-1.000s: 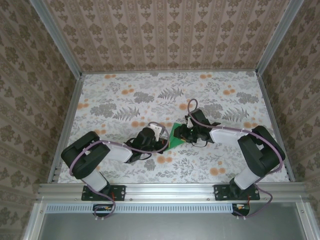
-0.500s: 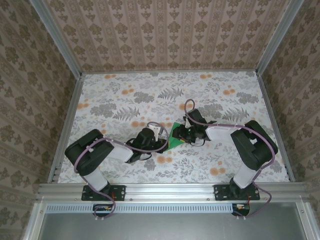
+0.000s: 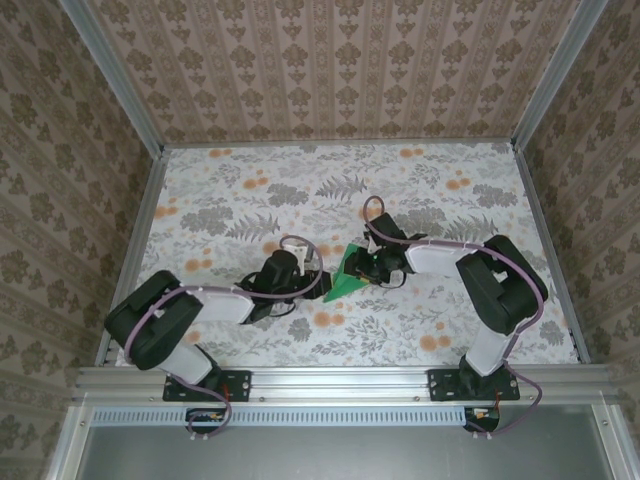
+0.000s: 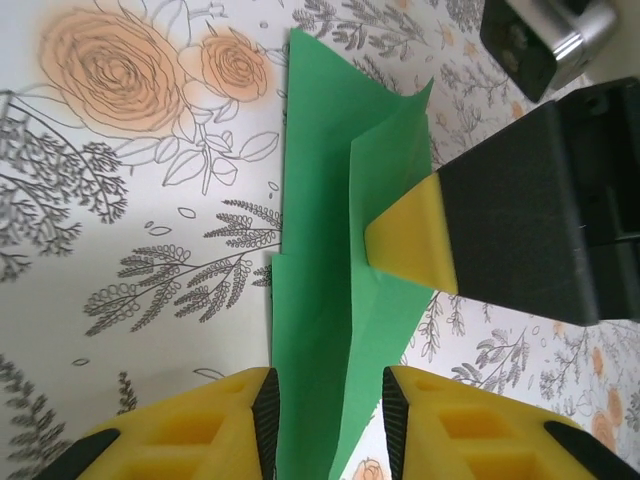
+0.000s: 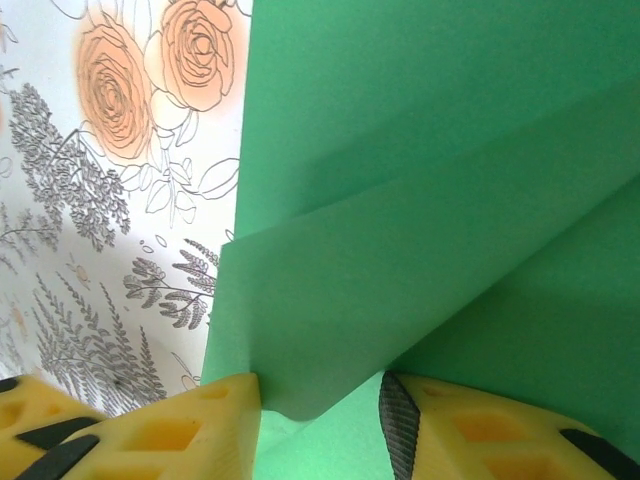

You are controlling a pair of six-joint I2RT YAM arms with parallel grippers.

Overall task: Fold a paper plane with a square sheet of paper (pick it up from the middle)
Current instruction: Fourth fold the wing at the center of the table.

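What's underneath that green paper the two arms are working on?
The green paper lies on the flower-printed table cover, visible all around it. A raised folded flap overlaps more of the same paper. Whatever is directly beneath the sheet is hidden.

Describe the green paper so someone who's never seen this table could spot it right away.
On the floral table, look near the middle, where the two arms meet. The paper lies between the left gripper and the right gripper, partly folded into a pointed shape. It is plain bright green, unlike the grey-green leaf prints and orange flowers around it.
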